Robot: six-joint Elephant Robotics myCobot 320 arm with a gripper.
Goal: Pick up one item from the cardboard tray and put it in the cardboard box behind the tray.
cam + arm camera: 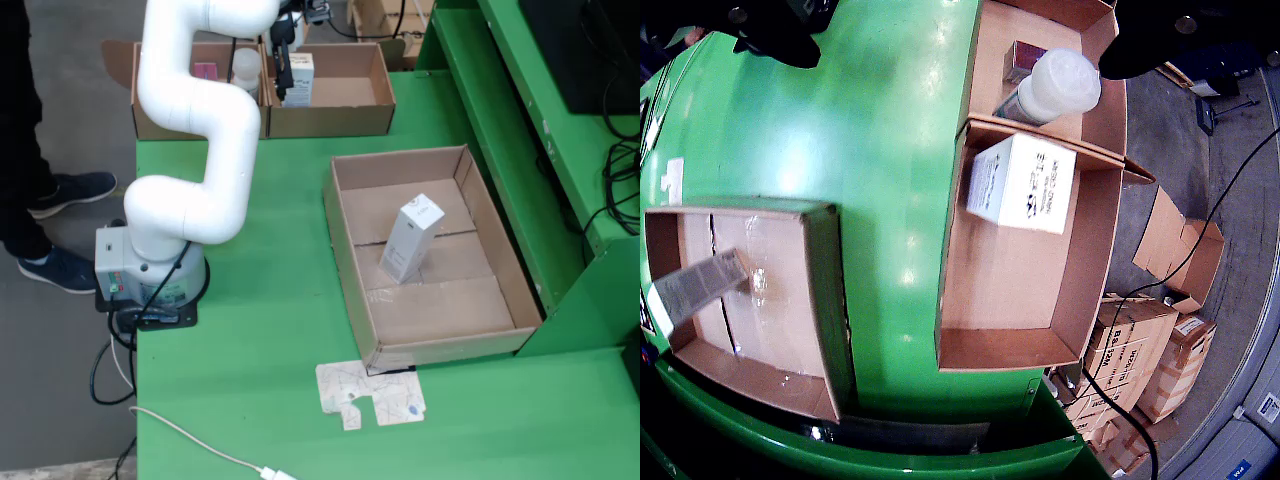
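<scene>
Lying nearest the fixed camera, a flat scrap of printed cardboard (371,394) rests on the green table (260,330), just in front of the near corner of the cardboard tray (352,262). A white cable (195,447) trails across the table's front edge. Inside the tray, a single white carton (411,239) stands tilted on the tray floor, roughly central and leaning back and to the right in this view; in the wrist view the same carton (698,286) appears at the far left, lying against the tray's inner wall.

Beyond and to the left, the arm's grey base (148,272) sits at the table's left edge, with the white links (190,120) rising and reaching toward the back. A person's dark shoes (62,230) stand on the floor beside the table.

At the back edge of the table sit two cardboard boxes side by side. The right-hand cardboard box (340,116) holds a white carton with dark print (298,79), standing near its left wall; the wrist view shows this carton (1022,183) at the upper end of that box, close to the divider between the boxes. The left-hand box (150,120) contains a white-capped bottle (245,70) and a pink-labelled item (204,71).

The gripper (283,60) hangs over the right-hand box beside the carton. In the wrist view its dark fingers (1160,40) appear spread wide at the top corners, with nothing between them.
</scene>
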